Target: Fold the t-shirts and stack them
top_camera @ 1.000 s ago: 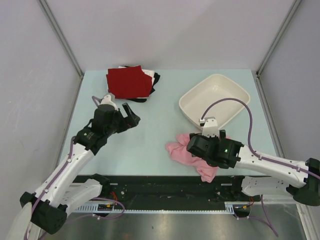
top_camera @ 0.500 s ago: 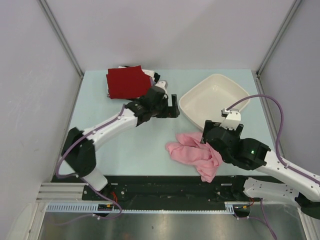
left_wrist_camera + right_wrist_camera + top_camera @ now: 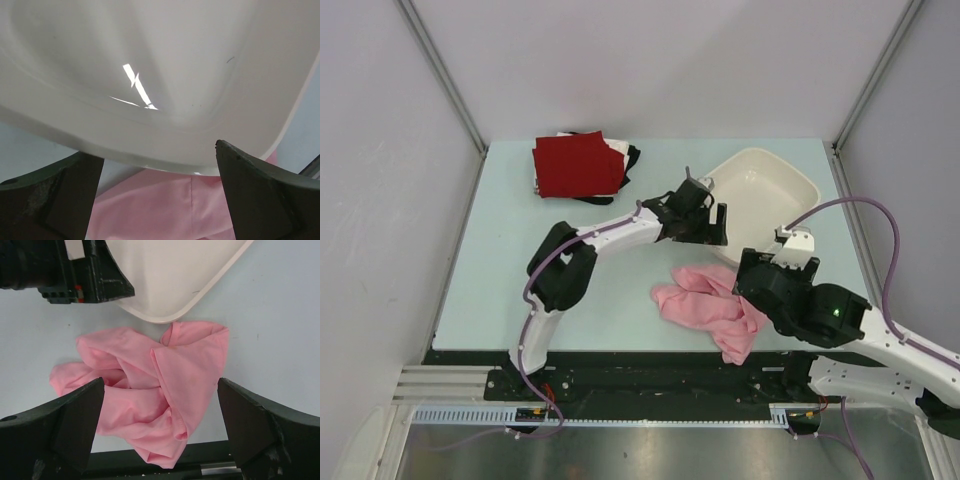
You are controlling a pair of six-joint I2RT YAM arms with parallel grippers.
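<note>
A light pink t-shirt (image 3: 703,305) of soft, thin cloth lies crumpled in loose folds by the near edge of the smooth pale desk (image 3: 510,270), right of the middle. Its far corner lies just beside the rim of a glossy white plastic tub (image 3: 765,190), a shallow basin with rounded corners. At the far left corner sits a flat stack of folded t-shirts (image 3: 578,165), dark red on top with white and black edges showing beneath. The left claw (image 3: 705,228) hovers over the tub's near left rim, spread wide and holding nothing. The right claw (image 3: 160,382) hangs above the pink shirt, spread wide and empty.
</note>
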